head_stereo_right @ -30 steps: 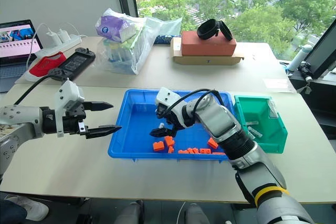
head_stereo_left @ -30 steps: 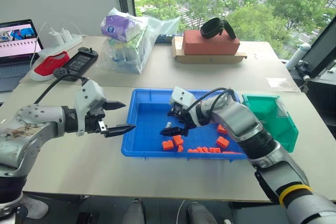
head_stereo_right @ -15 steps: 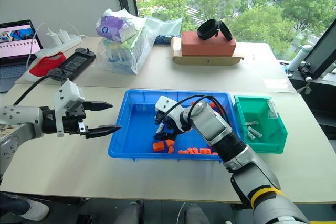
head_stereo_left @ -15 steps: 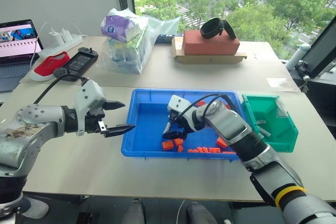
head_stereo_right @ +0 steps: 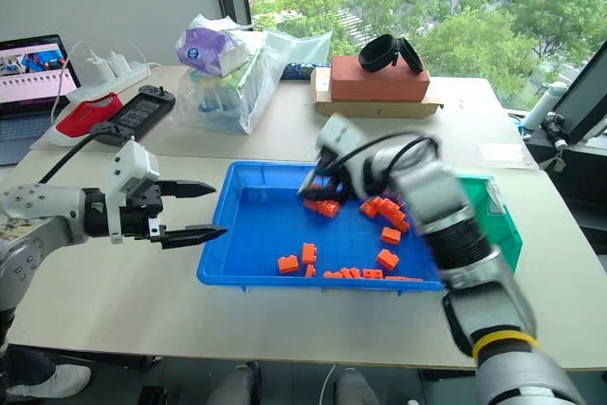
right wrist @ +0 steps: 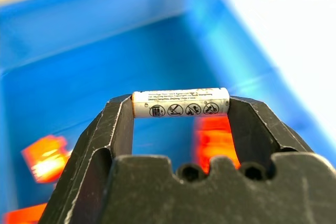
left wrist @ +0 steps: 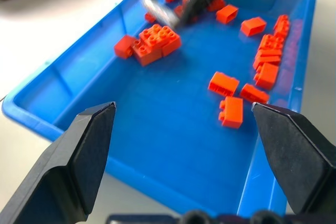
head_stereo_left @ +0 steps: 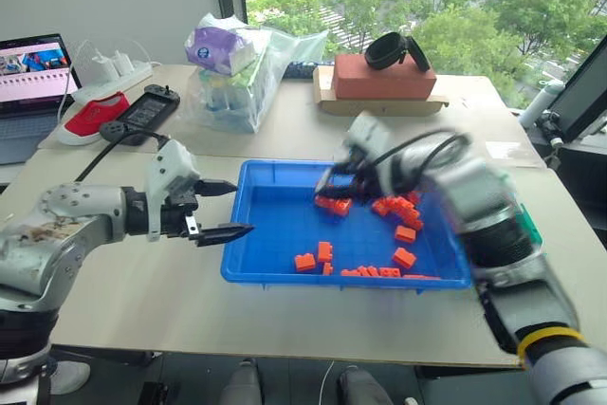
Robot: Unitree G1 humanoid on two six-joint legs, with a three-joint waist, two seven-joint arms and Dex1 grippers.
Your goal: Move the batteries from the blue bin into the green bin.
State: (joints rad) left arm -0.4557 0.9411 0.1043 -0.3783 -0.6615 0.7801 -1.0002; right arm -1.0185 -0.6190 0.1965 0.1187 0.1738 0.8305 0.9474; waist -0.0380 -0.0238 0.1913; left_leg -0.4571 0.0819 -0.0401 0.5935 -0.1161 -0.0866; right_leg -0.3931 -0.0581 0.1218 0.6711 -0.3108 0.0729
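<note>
a battery (right wrist: 180, 103) sits clamped end to end between the right hand's (right wrist: 181, 116) fingertips, above the blue bin's (head_stereo_left: 248, 266) far side. the left hand (head_stereo_left: 220, 209) hovers open at the bin's left rim. the green bin (head_stereo_right: 501, 225) stands right.

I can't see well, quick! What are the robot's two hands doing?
Left gripper: open, holding nothing.
Right gripper: shut on a battery, gripped end to end.
</note>
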